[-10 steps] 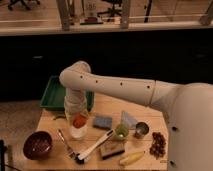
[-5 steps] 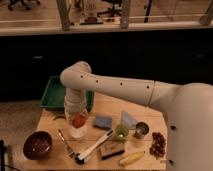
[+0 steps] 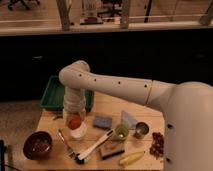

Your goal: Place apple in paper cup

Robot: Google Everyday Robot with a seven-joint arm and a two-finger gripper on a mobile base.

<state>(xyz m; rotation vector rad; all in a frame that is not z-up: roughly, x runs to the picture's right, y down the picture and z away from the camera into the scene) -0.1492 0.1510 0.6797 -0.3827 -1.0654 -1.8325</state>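
Observation:
The apple (image 3: 75,121), small and orange-red, is at the mouth of the white paper cup (image 3: 78,132) on the left part of the wooden table (image 3: 107,107). I cannot tell whether it rests on the rim or hangs just above it. My gripper (image 3: 74,115) comes straight down from the white arm (image 3: 115,85) and is right on top of the apple, over the cup. The gripper's wrist is above the apple's top.
A green tray (image 3: 52,95) lies behind the cup. A dark red bowl (image 3: 38,145) stands at the front left. To the right are a blue sponge (image 3: 102,121), a white-handled brush (image 3: 95,145), a small green cup (image 3: 120,131), a metal cup (image 3: 141,130), grapes (image 3: 158,142) and a yellow fruit (image 3: 131,158).

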